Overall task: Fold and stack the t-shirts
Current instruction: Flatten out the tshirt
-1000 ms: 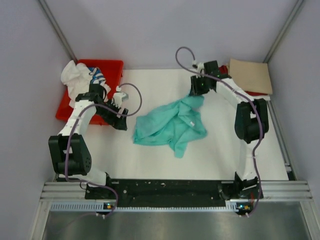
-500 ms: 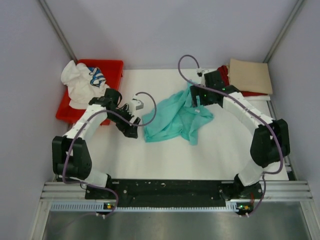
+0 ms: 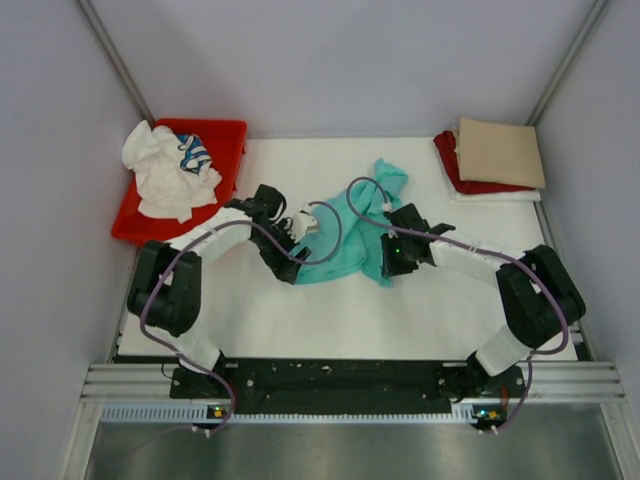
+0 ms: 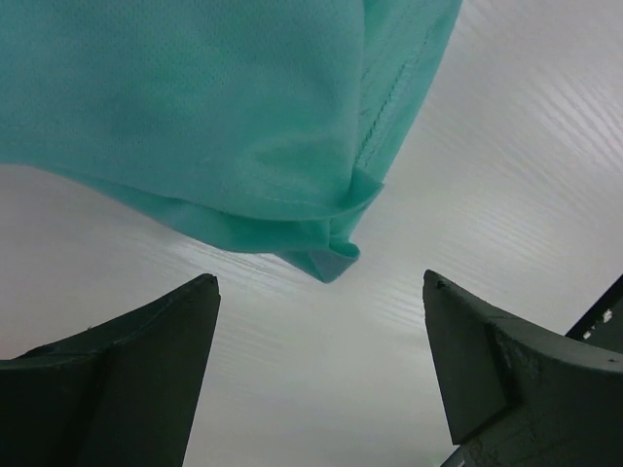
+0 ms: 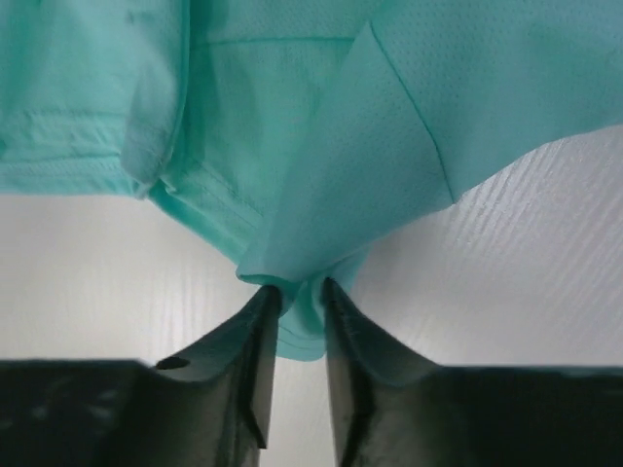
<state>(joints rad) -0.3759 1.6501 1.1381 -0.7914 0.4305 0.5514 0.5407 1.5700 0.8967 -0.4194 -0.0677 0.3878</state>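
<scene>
Teal t-shirt [image 3: 355, 245] pinched by the right gripper [image 5: 299, 288]; left gripper [image 4: 318, 280] gapes beside its hem

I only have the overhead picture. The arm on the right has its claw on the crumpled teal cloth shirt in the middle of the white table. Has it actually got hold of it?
Observer: Yes. The right wrist camera shows the right gripper with both fingers pinched shut on a fold of the teal cloth t-shirt.
Visitor: And the other claw?
Observer: The left wrist camera shows the left gripper open, its fingers wide apart and holding nothing.
Visitor: Is it anywhere near the cloth?
Observer: A stitched hem corner of the shirt points toward the gap between its fingers, touched by neither, with bare white table beside it.
</scene>
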